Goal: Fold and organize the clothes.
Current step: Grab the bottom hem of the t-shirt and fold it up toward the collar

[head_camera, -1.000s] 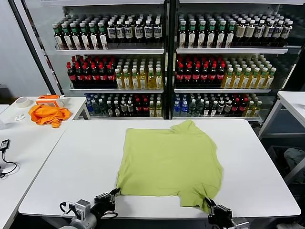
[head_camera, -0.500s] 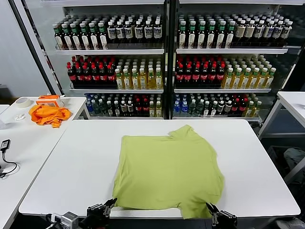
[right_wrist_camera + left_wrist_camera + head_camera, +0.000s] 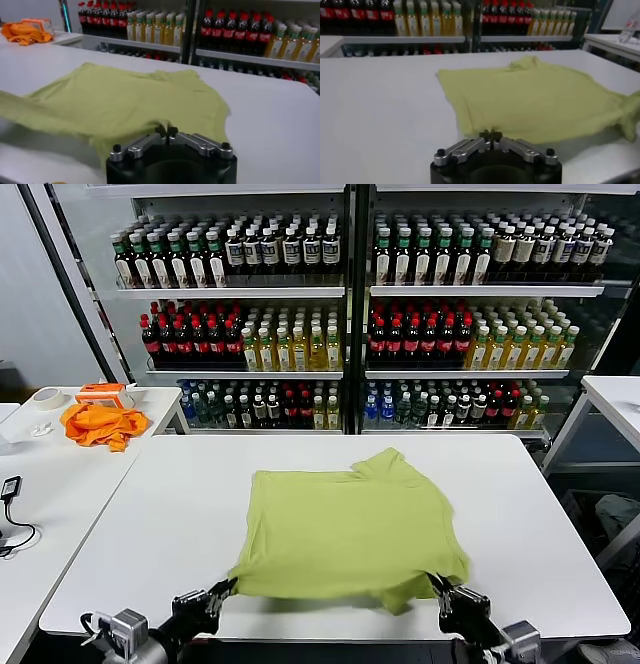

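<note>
You hold the shirt by its two near corners.
The green shirt (image 3: 350,529) lies on the white desk (image 3: 150,524). Your left gripper (image 3: 226,586) pinches its near left corner, and your right gripper (image 3: 437,584) pinches the near right one.

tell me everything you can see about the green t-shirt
The green t-shirt is a lime-green, soft cotton-looking short-sleeved top lying mostly flat on the white table, plain side up. Its near edge is lifted at both corners: the left gripper is shut on one corner and the right gripper on the other. The far edge is rumpled, with a fold poking toward the shelves.
</note>
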Available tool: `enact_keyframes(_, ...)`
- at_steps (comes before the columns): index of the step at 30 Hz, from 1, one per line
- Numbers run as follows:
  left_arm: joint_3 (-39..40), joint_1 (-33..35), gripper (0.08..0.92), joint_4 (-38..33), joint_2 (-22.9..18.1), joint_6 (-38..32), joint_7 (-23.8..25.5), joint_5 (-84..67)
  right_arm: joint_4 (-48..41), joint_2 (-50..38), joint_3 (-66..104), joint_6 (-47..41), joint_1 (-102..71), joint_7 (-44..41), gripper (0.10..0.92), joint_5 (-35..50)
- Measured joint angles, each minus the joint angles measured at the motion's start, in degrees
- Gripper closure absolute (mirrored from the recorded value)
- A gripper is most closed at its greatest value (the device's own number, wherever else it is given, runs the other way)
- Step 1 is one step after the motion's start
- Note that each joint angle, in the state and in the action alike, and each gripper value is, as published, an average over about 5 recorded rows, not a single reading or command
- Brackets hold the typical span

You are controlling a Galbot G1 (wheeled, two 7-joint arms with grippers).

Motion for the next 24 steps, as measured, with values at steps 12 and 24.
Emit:
enact_keyframes(12,4.72,-10.03,0.917,8.69,-1.55,-1.02,2.34,-1.13,-6.91,2.15,-4.61,-1.27,8.96,0.16,0.917,-1.53)
enact_keyframes(24,9.32,-18.15,0.917,15.16,-1.70,-2.05,4.01,-1.34,-9.67,3.84,-5.28,-1.69,10.70,0.43,0.917,-2.45)
